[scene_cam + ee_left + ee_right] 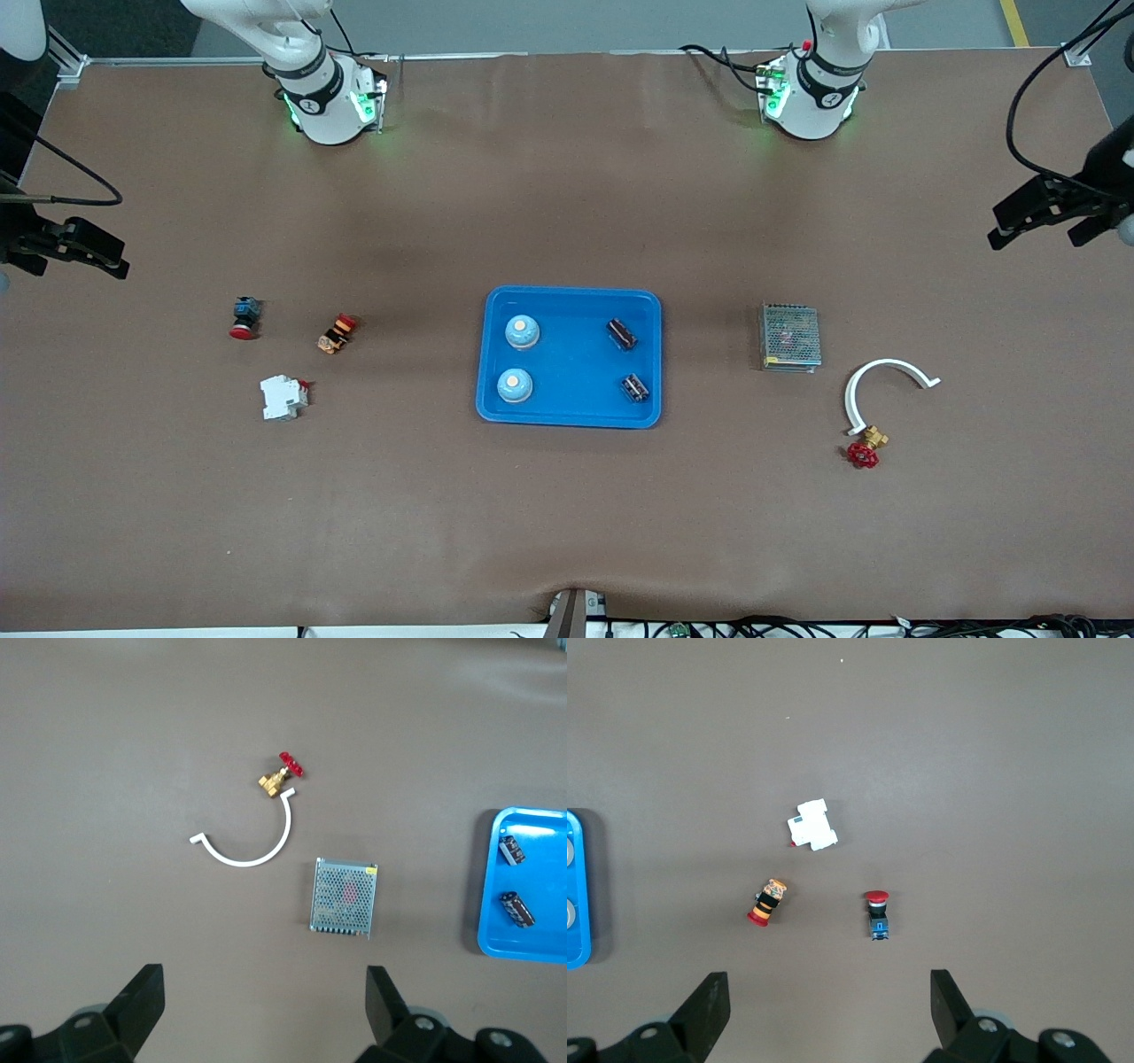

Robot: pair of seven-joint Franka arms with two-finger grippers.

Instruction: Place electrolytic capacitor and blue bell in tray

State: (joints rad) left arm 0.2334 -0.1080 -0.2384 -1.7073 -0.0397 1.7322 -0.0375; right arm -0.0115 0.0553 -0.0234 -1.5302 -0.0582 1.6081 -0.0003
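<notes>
Two bells (522,332) and two capacitors (622,334) are seen in the tray (569,416), well apart from both grippers; left gripper (264,1003) and right gripper (829,1003) are held wide open, empty, above bare table.

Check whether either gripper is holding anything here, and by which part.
Nothing is held: the left gripper and the right gripper both hang open and empty above the brown table.

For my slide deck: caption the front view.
Blue tray holds two bells and two capacitors; both grippers are empty.

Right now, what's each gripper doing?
Left gripper: open, holding nothing, over bare table.
Right gripper: open, holding nothing, over bare table.
</notes>
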